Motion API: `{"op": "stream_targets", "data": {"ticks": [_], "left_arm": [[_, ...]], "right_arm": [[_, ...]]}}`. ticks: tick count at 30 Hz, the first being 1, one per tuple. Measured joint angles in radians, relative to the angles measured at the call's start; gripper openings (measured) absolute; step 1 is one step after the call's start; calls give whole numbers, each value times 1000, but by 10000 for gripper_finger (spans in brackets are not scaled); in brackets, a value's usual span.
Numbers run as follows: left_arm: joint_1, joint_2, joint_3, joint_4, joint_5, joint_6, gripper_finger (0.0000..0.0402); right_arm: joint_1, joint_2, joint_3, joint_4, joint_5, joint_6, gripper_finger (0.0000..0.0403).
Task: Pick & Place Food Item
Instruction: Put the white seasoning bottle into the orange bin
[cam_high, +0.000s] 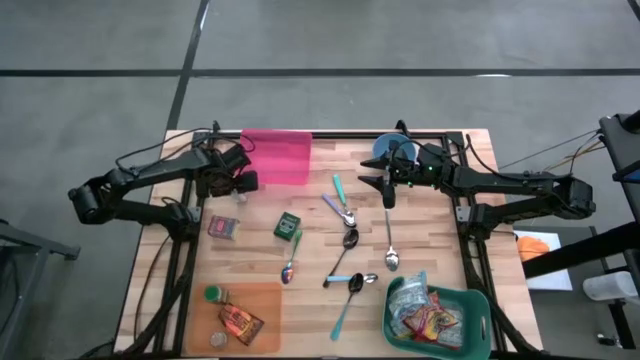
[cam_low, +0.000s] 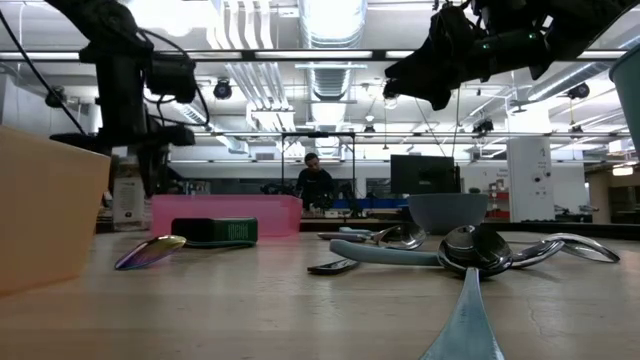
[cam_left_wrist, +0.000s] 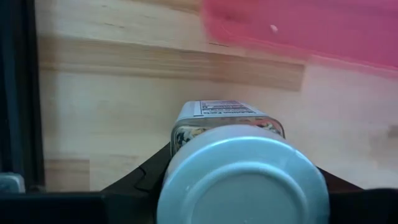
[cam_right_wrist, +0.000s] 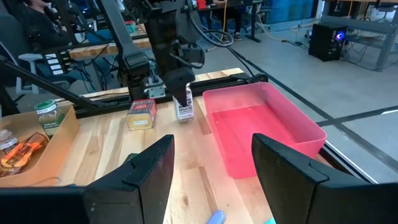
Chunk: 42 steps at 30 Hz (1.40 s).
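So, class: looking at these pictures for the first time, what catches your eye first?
The left gripper holds a small labelled jar just above the wood beside the pink bin. Spoons lie scattered mid-table, and the right gripper hangs open above them.

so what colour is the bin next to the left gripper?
Pink. The bin shows best in the right wrist view, beside the left gripper.

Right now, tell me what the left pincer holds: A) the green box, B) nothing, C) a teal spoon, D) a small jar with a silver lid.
D: the left pincer is shut on the small jar, raised beside the pink tray.
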Motion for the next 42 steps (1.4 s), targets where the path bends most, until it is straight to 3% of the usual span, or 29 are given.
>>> {"op": "stream_targets", "data": {"ticks": [9,23,32,42], "left_arm": [[-181,0,185,-200,51,-1,189],[-802,-1,484,-361,-90,-277,188],[-1095,7,500,-361,-154,-516,187],[-1213,139,508,-271,-122,-603,198]], "right_arm": [[0,0,0,0,0,0,211],[0,-1,0,0,0,0,211],[0,-1,0,0,0,0,211],[0,-1,0,0,0,0,211]]}}
